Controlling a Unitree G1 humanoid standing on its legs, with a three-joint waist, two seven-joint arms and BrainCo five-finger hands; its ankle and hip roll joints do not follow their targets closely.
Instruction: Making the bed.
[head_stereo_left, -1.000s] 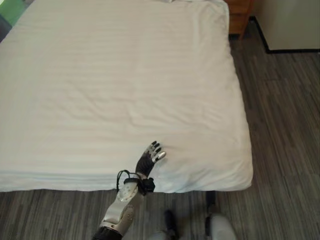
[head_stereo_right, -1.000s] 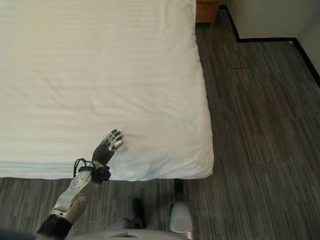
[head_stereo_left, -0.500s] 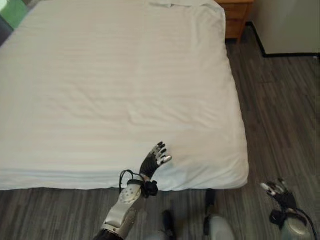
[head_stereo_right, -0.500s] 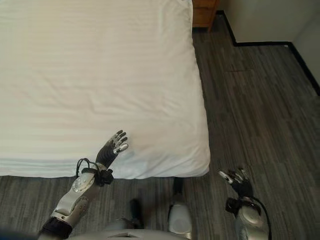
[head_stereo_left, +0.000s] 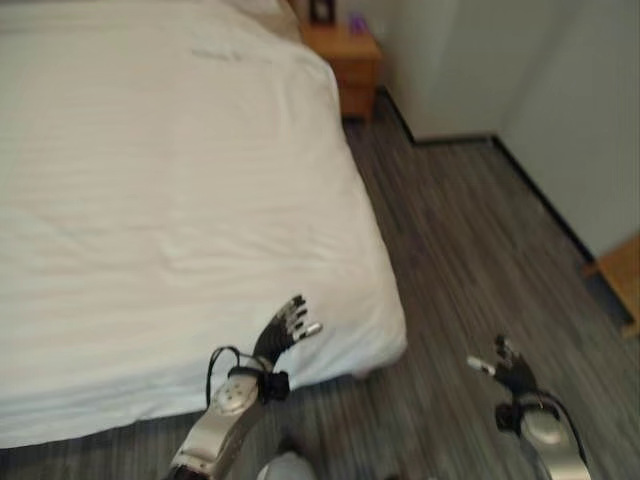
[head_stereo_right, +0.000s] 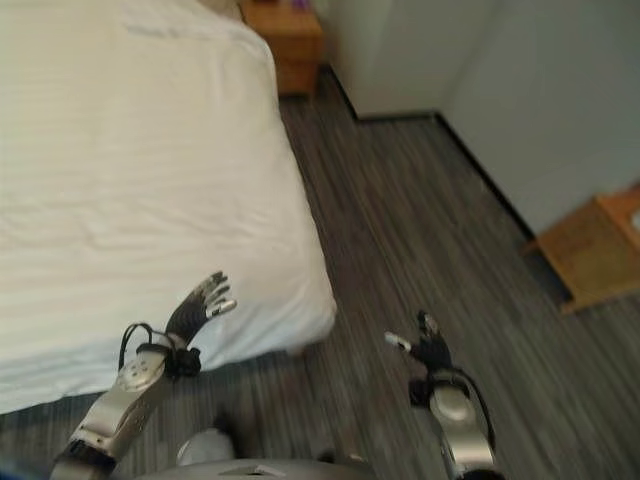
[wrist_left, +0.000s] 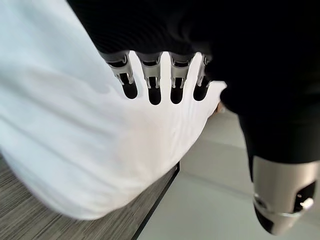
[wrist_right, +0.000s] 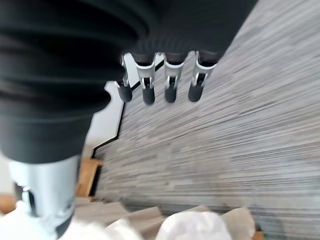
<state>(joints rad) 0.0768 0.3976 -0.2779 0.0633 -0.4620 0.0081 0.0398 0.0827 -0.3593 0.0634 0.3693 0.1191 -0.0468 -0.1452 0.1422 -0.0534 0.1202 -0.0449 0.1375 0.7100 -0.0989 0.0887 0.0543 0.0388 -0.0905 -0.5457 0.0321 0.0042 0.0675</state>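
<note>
**White duvet spread over the bed, left hand at its near right corner**

The white, faintly striped duvet is lying flat across the bed, covering it right to the near edge and the right edge, where it is draping over the side. Shallow creases are running across its middle, and its near right corner is bulging in a soft rounded fold above the floor.

The left hand is hovering over that near right corner with its fingers straight and spread apart, curling round nothing; whether the tips are touching the cloth cannot be told.

The right hand is hanging over the grey striped wooden floor, well apart from the bed's right edge, its fingers loosely spread and holding nothing.

A small wooden nightstand is standing against the pale wall beside the bed's far right corner. A light wooden piece of furniture is sitting by the wall on the right.
</note>
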